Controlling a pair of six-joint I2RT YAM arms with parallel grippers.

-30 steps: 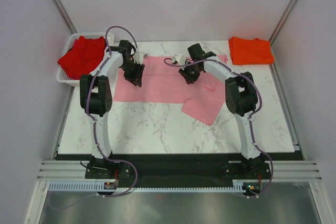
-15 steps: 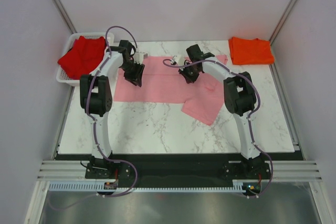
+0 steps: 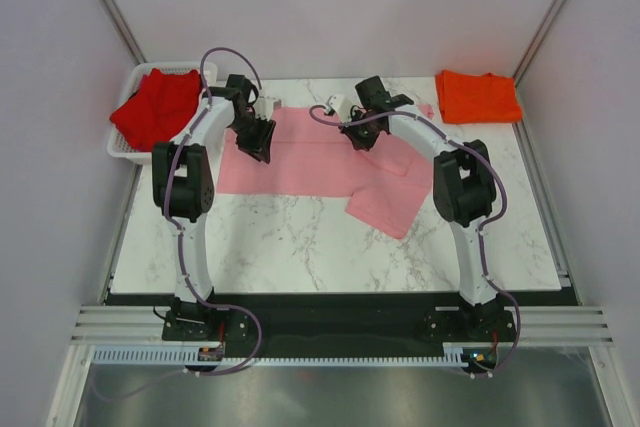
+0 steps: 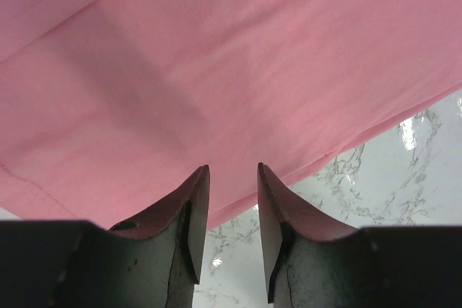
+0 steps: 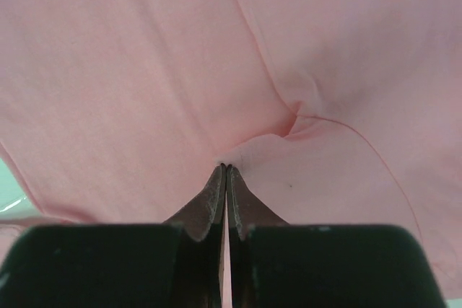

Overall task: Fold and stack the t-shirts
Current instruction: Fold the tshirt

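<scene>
Okay, pink t-shirt (image 3: 300, 162) lies spread flat on the far half of the table (image 3: 300, 242), centre. A flap of it juts toward the near right.

The right gripper (image 5: 226, 168) is clenched on the pink t-shirt. Only the right wrist view shows this: the fingertips meet, with a small pucker of cloth pinched at the tips and creases running out from it. From the top view it just sits over the shirt's right-centre, and the grip is not readable there.

The left gripper (image 4: 232, 177) is released, fingers apart with a gap, nothing between them. The left wrist view shows the shirt's stitched hem running diagonally just past the tips, with marble showing beyond the hem at lower right. The top view puts this gripper at the shirt's left edge.

The orange t-shirt (image 3: 478, 97) is folded at the far right corner, well apart from the pink one. The red t-shirt (image 3: 155, 107) is heaped in the white basket (image 3: 122, 151) at the far left edge, spilling over its rim; neither wrist view catches either of these.

For open room there is bare marble across the near half between the arms, and a strip at the right between the pink flap and the table edge. The left arm's elbow sits near the basket.
</scene>
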